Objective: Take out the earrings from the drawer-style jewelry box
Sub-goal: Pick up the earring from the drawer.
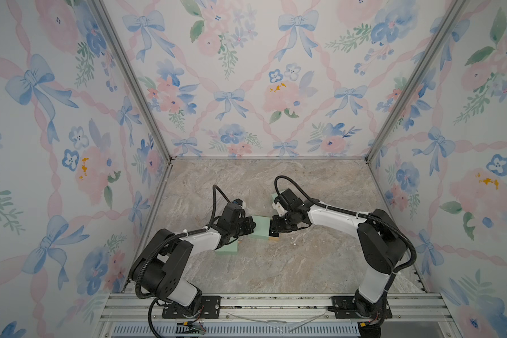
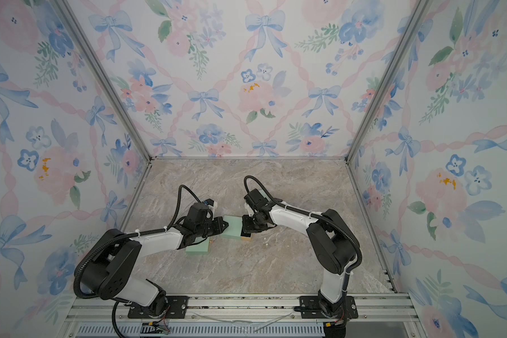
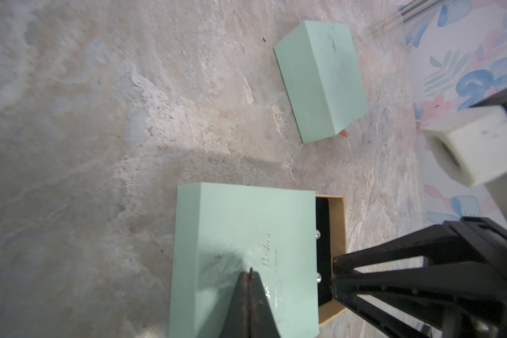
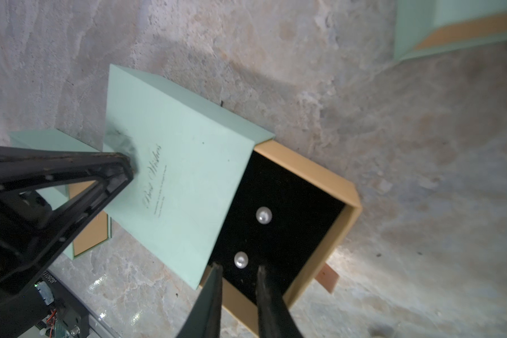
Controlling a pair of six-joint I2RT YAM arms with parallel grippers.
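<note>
**Right gripper lined up on the nearer pearl**

And there it was, the drawer pulled out! The tan cardboard drawer (image 4: pixel 319 251) with its black velvet lining (image 4: pixel 290 190) stuck out of the mint-green cardboard sleeve (image 4: pixel 182 164), about half its floor showing. Both earrings, two small round white pearls, sat on that velvet: one (image 4: pixel 241 260) close to the sleeve's mouth, the other (image 4: pixel 264 215) a little farther along the same edge.

The left gripper (image 3: pixel 250 270) had its fingers pressed together, the tip planted on top of the sleeve. It looked to be pinning the box down rather than pinching anything.

The right gripper (image 4: pixel 238 272) did the reaching. Its fingers stood slightly spread with nothing between them, hovering over the open drawer. Here was the key relation: the nearer pearl lay just ahead of the tips, almost centred on the gap between them, so a short push forward and down looked enough to bracket it. The pearls were round and showed no long axis; whatever posts they had were hidden. The right arm was plainly the nearer one. The sleeve edge sat just beside that pearl, so the finger on that side seemed to have little room.
</note>
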